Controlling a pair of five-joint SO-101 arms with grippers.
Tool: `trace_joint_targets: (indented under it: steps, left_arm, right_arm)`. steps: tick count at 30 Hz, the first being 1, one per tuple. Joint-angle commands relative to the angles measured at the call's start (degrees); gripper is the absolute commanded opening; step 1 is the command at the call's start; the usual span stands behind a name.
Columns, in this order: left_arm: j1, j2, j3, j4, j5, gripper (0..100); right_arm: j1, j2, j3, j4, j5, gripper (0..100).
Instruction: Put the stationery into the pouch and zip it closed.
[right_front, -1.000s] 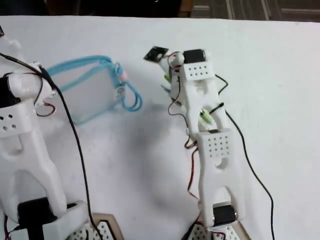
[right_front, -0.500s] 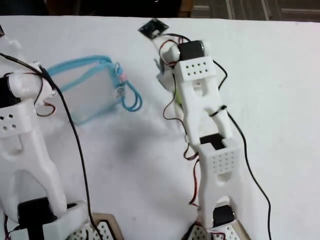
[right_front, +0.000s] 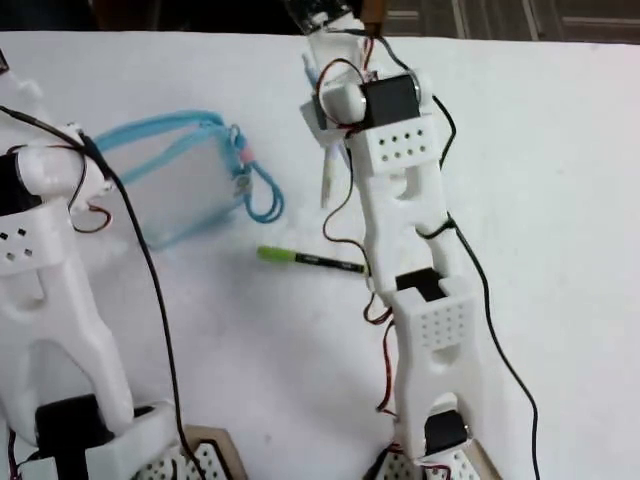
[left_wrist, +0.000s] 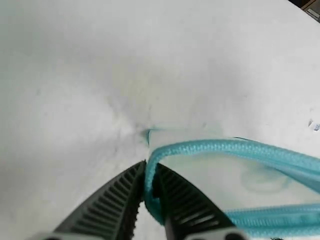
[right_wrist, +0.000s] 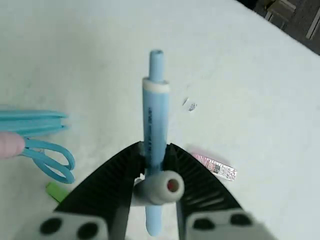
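My right tool (right_wrist: 154, 148), clamped on the blue pen (right_wrist: 153, 107), has lifted away, with a green pen (right_front: 310, 260) on the desk (right_front: 560, 150) right of the pouch (right_front: 185, 185) that my left tool (left_wrist: 150, 175) pinches, so one pen looks ready for loading.

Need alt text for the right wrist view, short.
The right hand is shut on a light blue pen, held over the white table. On the table lie the pouch's blue cord loop, the tip of a green pen and a small pink strip.
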Motion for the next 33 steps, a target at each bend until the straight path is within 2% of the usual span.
trace_joint_targets:
  steps: [1,7,18,26,33]
  left_arm:
    - [-0.31,1.45,-0.97,-0.35,-0.53,2]
    - [-0.40,1.45,-0.97,-0.35,-0.53,2]
    - [-0.40,1.45,-0.97,-0.35,-0.53,2]
    - [-0.40,1.45,-0.97,-0.35,-0.53,2]
    - [-0.40,1.45,-0.97,-0.35,-0.53,2]
  right_arm:
    - [-0.31,-4.09,-8.18,1.71,-2.55,1.9]
    - [-2.42,-4.70,-21.63,3.47,-10.11,1.9]
    - [-13.05,-17.63,-19.69,2.68,-16.97,1.9]
    - [-22.02,-20.09,-19.52,-8.31,-28.57,1.9]
    - [-25.36,-11.47,-19.60,-17.27,-29.27,1.9]
